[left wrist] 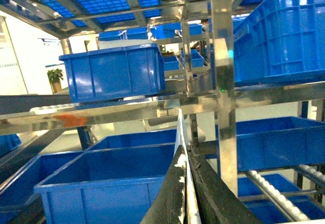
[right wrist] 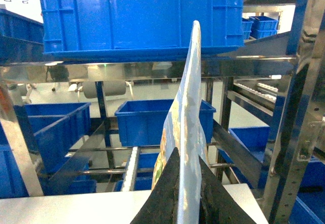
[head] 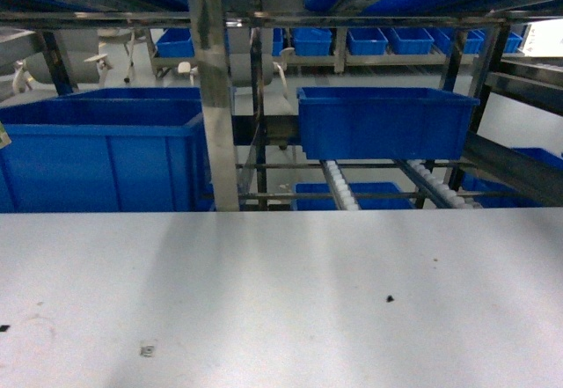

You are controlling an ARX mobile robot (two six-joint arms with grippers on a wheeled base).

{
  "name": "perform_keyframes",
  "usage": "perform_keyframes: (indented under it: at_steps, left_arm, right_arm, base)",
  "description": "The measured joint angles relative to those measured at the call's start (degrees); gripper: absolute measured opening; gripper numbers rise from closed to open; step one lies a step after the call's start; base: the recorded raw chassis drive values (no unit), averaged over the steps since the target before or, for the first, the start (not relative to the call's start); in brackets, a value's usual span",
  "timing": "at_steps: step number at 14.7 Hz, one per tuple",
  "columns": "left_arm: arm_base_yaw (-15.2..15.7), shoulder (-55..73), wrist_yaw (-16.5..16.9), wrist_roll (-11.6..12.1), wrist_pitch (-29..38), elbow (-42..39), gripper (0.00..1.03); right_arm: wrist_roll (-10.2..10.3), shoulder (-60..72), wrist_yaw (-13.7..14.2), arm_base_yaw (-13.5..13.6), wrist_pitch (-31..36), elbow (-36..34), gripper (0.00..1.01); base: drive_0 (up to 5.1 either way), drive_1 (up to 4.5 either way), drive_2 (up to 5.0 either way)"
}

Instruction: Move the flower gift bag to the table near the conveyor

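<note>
Head view first: nearest the camera the table [head: 281,300] spreads white and flat, carrying a small square sticker [head: 148,349] near the front left and a tiny black mark [head: 389,298] to the right of centre; neither arm nor any bag shows on it from here. Beyond its far edge rises the conveyor [head: 215,98], a steel rack with lanes of white rollers [head: 339,186], a big blue bin [head: 106,155] at the left behind the post and a second bin [head: 383,122] sitting on the rollers at the right, with more bins in rows farther back. Right wrist view: the right gripper [right wrist: 189,188] has its dark jaws closed on the lower edge of the bag [right wrist: 185,127], a thin pale sheet with a printed pattern standing upright edge-on, held above the table's far right corner [right wrist: 101,209] and in front of the rack. Left wrist view: the left gripper [left wrist: 185,183] has its black jaws pressed together on a thin white edge [left wrist: 180,132] rising between them; whether this is the same bag I cannot tell. Behind it stand blue bins and the steel frame.
</note>
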Motion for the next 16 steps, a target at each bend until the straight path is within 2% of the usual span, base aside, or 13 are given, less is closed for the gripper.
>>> perform_keyframes:
  at_steps: [9, 16]
  left_arm:
    - [-0.07, 0.0, 0.42, 0.0, 0.11, 0.0, 0.02]
    - [0.33, 0.04, -0.46, 0.02, -0.2, 0.0, 0.02]
  right_arm:
    - [0.02, -0.07, 0.09, -0.02, 0.11, -0.02, 0.03]
    - [0.02, 0.04, -0.59, 0.07, 0.07, -0.02, 0.03]
  base:
    - [-4.8, 2.51, 2.5]
    - [-4.8, 2.51, 2.5]
